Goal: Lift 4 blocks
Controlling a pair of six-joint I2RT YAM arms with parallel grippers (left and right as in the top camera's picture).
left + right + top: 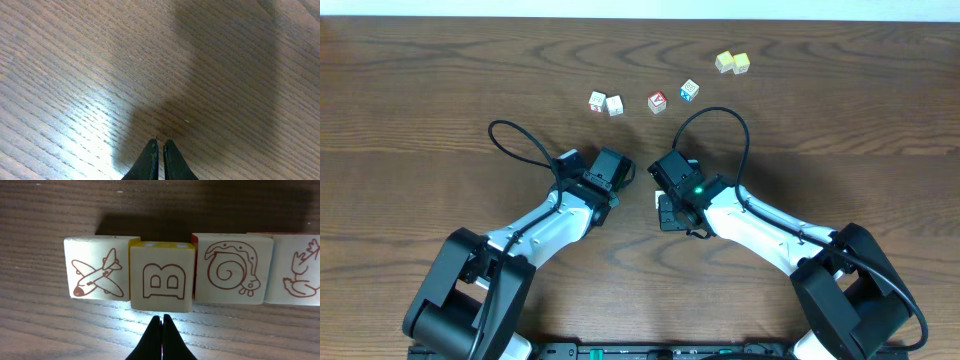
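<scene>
Four blocks stand side by side in the right wrist view, cream faces with brown-red line drawings: an airplane, a letter B, a snail and a frog, the last cut off by the frame edge. The B block sits slightly nearer than its neighbours. My right gripper is shut and empty, its tips just short of the B block's front edge. Overhead, my right gripper hides this row. My left gripper is shut over bare wood, holding nothing; overhead the left gripper faces the right one.
Loose cubes lie along the far side of the wooden table: two white ones, a red-faced one, a blue-sided one and a pale yellow pair. Black cables loop behind each wrist.
</scene>
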